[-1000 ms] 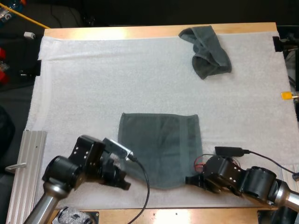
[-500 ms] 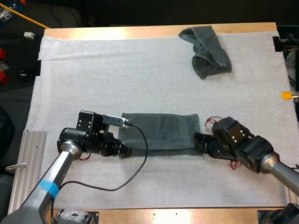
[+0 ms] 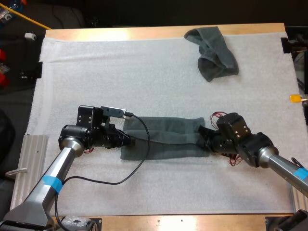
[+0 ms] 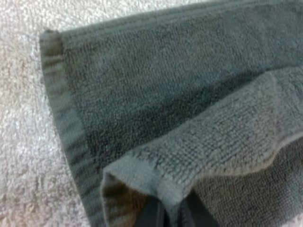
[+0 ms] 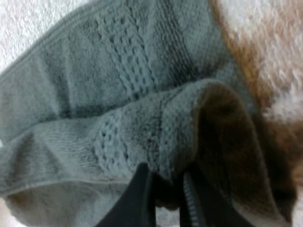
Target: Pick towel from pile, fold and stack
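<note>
High view: we are pinching the towel's (image 3: pixel 166 138) doubled-over layer, our left gripper (image 3: pixel 126 141) at one end and right gripper (image 3: pixel 204 139) at the other, so the fold is lying square. The towel is sitting mid white mat (image 3: pixel 96 72); a crumpled towel (image 3: pixel 214 55) is waiting near its far right corner.

We see a wooden tabletop (image 3: pixel 144 32) almost wholly covered by a white mat (image 3: pixel 120 82). On the mat a dark grey-green half-folded towel (image 3: pixel 168 142) lies as a long band near the middle, and a crumpled towel (image 3: pixel 214 53) sits well apart, near the far right corner.
</note>
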{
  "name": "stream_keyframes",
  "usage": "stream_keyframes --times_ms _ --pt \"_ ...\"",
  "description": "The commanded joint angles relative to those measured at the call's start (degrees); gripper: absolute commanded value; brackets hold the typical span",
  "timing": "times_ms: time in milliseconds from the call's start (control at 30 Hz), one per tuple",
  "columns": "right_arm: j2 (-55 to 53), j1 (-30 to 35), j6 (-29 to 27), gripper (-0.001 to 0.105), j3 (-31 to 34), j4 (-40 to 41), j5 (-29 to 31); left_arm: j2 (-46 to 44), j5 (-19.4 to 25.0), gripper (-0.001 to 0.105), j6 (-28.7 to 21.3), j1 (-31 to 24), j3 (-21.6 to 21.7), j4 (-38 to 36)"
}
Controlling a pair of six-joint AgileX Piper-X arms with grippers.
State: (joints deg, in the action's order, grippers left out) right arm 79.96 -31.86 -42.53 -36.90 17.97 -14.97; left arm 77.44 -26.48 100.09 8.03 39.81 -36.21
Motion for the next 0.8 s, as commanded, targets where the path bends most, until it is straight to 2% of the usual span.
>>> stream_keyframes --times_ms 0,67,133,200,233,267,300,333,367,433,567,633,767 --pt "-0.1 0.3 0.0 0.0 -0.5 -1.3 0.1 -0.1 0.3 0.0 0.4 0.0 0.2 0.3" --pt "-0.1 0.3 0.4 0.001 -0.5 -1.9 1.0 -0.1 0.3 0.0 0.4 0.0 0.2 0.5" --pt "-0.1 0.3 0.4 0.012 -0.5 -2.5 0.9 -0.1 0.3 0.001 0.4 0.0 0.2 0.9" --pt "-0.1 0.3 0.4 0.035 -0.5 -3.8 0.9 -0.1 0.3 0.008 0.4 0.0 0.2 1.9" --pt "-0.1 0.3 0.4 0.042 -0.5 -4.5 0.9 -0.1 0.2 0.012 0.5 0.0 0.2 2.4" --pt "-0.1 0.3 0.4 0.056 -0.5 -6.2 0.9 -0.1 0.0 0.02 1.2 0.0 0.2 3.4" --pt "-0.1 0.3 0.4 0.065 -0.5 -7.9 1.0 -0.1 -0.4 0.027 1.9 0.0 0.2 4.3" --pt "-0.1 0.3 0.4 0.069 -0.5 -10.0 1.1 -0.1 -0.7 0.032 2.2 0.0 0.2 4.9" --pt "-0.1 0.3 0.4 0.07 -0.5 -12.8 1.3 -0.1 -1.5 0.041 2.8 0.0 0.2 6.2" --pt "-0.1 0.3 0.4 0.069 -0.5 -17.1 2.4 -0.1 -3.2 0.05 4.1 0.0 0.3 8.6" --pt "-0.1 0.3 -1.2 0.065 -0.5 -23.8 4.3 -0.1 -5.0 0.053 4.8 0.0 1.9 10.2" --pt "-0.5 0.3 -4.9 0.065 -0.6 -23.8 3.6 -0.4 -5.6 0.053 4.8 0.0 3.2 9.0" --pt "-2.9 0.3 -12.3 0.065 -2.1 -15.4 3.2 -2.0 -5.6 0.053 3.9 0.0 6.6 3.1"
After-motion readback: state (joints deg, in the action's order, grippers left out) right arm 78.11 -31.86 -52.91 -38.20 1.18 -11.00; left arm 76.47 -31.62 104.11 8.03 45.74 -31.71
